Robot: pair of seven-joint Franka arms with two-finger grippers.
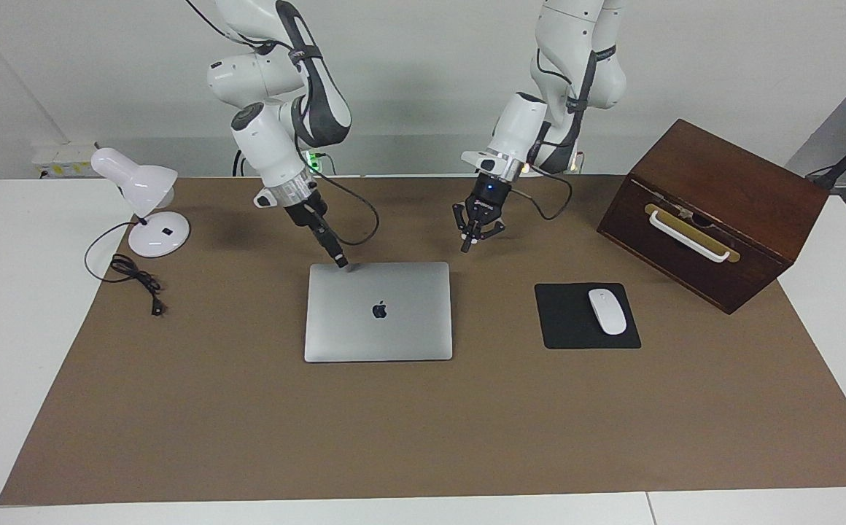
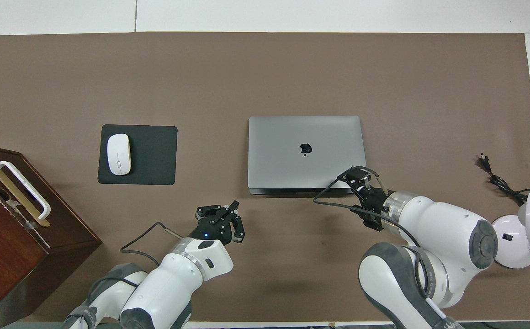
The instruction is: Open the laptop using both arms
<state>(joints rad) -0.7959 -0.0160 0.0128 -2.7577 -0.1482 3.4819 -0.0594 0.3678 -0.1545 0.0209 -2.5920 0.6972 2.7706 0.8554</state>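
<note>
Right pincer (image 1: 340,262) tip at closed laptop (image 1: 378,312) edge nearest robots.

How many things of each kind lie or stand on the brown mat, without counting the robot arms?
Laptop: 1
Mouse pad: 1
Mouse: 1
Wooden box: 1
Desk lamp: 1
Total: 5
</note>
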